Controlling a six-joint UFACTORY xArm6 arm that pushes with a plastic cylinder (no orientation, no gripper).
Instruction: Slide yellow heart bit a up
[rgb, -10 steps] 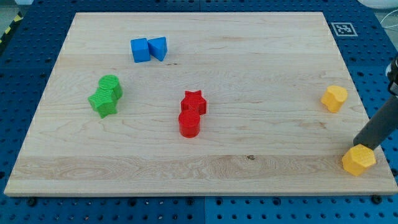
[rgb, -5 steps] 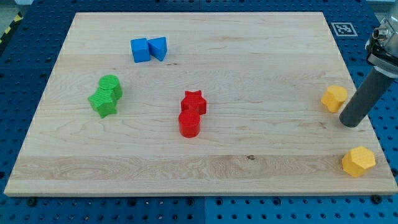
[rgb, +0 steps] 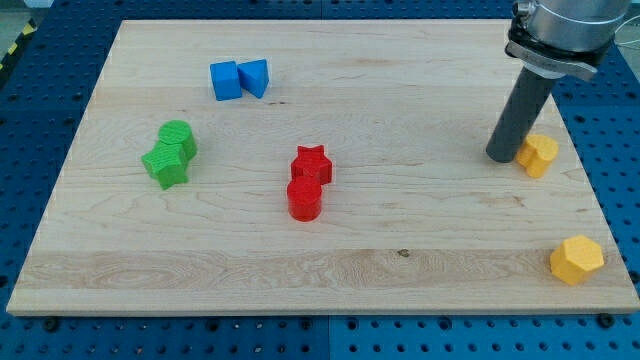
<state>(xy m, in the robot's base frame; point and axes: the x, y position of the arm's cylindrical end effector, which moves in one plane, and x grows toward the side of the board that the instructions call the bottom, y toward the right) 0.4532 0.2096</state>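
Observation:
The yellow heart (rgb: 540, 155) lies near the board's right edge, at mid height. My tip (rgb: 502, 157) rests on the board just to the left of it, touching or almost touching its left side. The rod rises from there toward the view's top right. A yellow hexagon block (rgb: 577, 259) lies at the bottom right corner of the board.
A blue cube (rgb: 226, 80) and a blue triangle (rgb: 254, 77) sit together at the upper left. A green cylinder (rgb: 178, 137) and a green star (rgb: 167, 164) touch at the left. A red star (rgb: 312, 163) and a red cylinder (rgb: 304, 198) touch at the centre. The wooden board (rgb: 400, 250) lies on a blue pegboard.
My tip has moved from beside the yellow hexagon at the bottom right, up past the right side of the yellow heart, to the heart's left side. No block has visibly moved.

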